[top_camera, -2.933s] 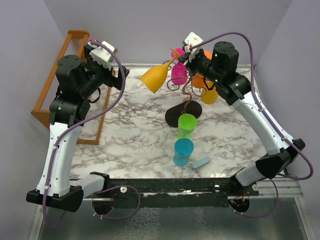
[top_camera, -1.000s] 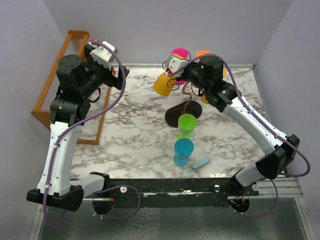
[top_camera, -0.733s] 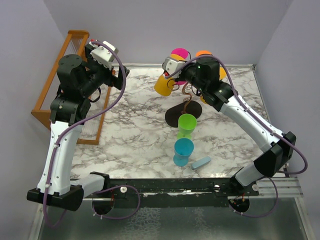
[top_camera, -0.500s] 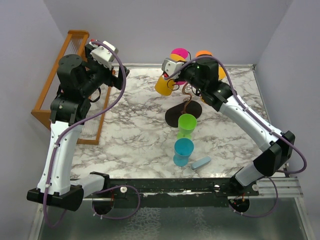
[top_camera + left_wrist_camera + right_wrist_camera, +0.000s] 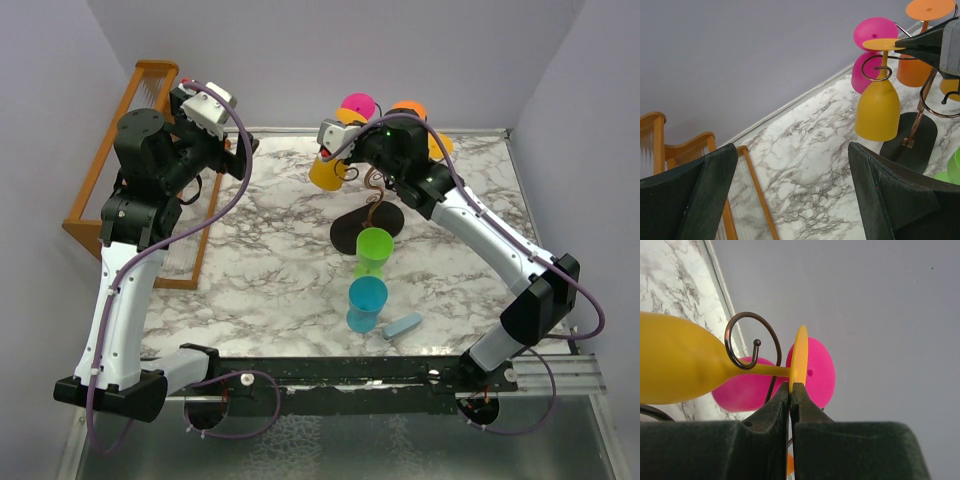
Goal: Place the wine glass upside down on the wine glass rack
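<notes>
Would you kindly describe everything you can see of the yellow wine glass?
The yellow wine glass is opaque, plastic-looking: rounded bowl, thin stem, flat round foot. It hangs upside down, bowl clear of the table, stem passing through a wire curl of the rack, foot above it. The right end effector is shut on the foot's edge. A pink glass hangs behind.

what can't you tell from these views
- Top: the rack's curls, mostly behind the right arm.
- Right wrist: the yellow glass's rim, cut off at the left edge; whether its stem rests on the wire is unclear.
- Left wrist: green cup, cut by the corner.
</notes>
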{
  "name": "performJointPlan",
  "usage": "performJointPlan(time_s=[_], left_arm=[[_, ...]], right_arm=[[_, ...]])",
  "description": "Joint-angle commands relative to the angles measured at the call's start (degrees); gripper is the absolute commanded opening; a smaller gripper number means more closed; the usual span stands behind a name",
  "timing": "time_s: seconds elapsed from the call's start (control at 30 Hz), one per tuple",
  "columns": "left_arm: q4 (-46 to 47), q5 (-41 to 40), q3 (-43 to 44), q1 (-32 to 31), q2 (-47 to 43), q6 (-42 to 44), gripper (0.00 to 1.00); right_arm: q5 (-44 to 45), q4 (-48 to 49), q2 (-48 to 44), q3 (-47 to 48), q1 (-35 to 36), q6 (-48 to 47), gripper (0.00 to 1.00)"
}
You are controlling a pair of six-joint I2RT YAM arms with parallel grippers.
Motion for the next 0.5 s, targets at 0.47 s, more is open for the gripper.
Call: performJointPlan(time_s=[0.47], left_arm=[[1.1, 0.9, -1.1, 0.3, -0.4, 0.6, 0.95]], right_arm=[[-4.6, -0.8, 1.7, 4.4, 1.0, -0.4, 0.02]])
